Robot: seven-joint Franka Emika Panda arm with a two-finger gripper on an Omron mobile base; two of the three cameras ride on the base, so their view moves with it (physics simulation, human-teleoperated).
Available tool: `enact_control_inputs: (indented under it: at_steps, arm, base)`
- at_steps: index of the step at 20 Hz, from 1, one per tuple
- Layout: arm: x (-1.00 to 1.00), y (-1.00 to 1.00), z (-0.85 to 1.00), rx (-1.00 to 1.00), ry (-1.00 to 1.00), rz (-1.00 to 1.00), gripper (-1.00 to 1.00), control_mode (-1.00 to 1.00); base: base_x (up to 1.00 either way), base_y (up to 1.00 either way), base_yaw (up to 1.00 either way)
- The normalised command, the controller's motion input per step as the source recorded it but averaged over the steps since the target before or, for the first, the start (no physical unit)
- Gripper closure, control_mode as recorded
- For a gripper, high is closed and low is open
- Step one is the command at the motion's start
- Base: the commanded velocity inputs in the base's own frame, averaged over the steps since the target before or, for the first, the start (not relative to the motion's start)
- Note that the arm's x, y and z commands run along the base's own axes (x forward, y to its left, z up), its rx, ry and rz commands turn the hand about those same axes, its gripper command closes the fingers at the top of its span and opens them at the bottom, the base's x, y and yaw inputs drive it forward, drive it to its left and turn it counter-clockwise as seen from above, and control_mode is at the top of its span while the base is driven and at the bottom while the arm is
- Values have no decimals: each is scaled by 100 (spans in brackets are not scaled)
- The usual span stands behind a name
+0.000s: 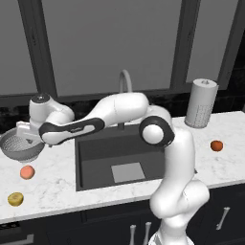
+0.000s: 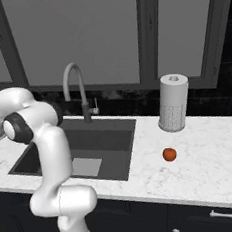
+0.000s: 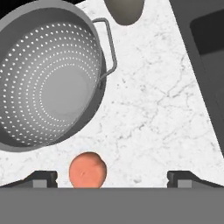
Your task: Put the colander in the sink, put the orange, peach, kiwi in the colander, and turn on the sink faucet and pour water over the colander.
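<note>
The colander stands on the marble counter left of the sink, also seen as the colander in the left base view. My gripper hovers open above the counter beside it, fingertips spread wide with nothing held; the gripper is at the colander's right rim. The peach lies on the counter below the hand, the peach in front of the colander. The kiwi sits near the counter's front edge. The orange rests right of the sink. The faucet rises behind the basin.
A paper towel roll stands at the back right of the counter. A dull beige rounded object sits behind the colander's handle. Windows run along the back wall. Dark cabinet fronts lie below the counter edge.
</note>
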Motion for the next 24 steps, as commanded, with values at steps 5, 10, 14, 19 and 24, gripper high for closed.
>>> enact_control_inputs:
  at_steps: [5, 10, 14, 19, 24]
  arm:
    - [36, 10, -12, -3, 1, -10, -100, -100]
    - [27, 0, -24, 0, 4, -11, -100, -100]
    - [29, 0, -38, 0, 6, -10, -100, -100]
    - [41, 0, -37, 0, 2, -7, -100, -100]
    - [38, 4, -22, 0, 0, -5, -100, -100]
  base:
    - [0, 0, 0]
    - [0, 0, 0]
    - [0, 0, 0]
    - [0, 0, 0]
    - [0, 0, 0]
